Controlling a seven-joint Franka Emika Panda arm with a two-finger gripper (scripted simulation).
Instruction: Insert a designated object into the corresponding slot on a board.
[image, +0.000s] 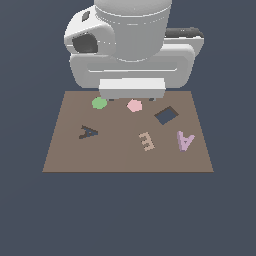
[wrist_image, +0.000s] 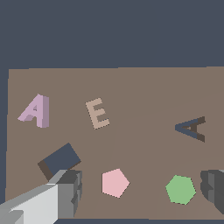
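Observation:
The lilac letter A block (image: 185, 140) lies flat on the brown board (image: 120, 157) near its edge on the exterior view's right; it also shows in the wrist view (wrist_image: 36, 110). The dark A-shaped slot (image: 88, 132) is on the exterior view's left side of the board, and in the wrist view (wrist_image: 192, 128). My gripper (image: 132, 99) hangs above the board's far edge, well away from both. In the wrist view the gripper (wrist_image: 142, 192) is open and empty, with its fingers (wrist_image: 70, 192) wide apart.
A tan letter E block (image: 146, 141) lies between slot and lilac block. A pink polygon (image: 134, 105) and a green one (image: 99, 103) lie under the gripper near the far edge. A dark square hole (image: 166, 115) is beside them. The arm's body hides the space behind the board.

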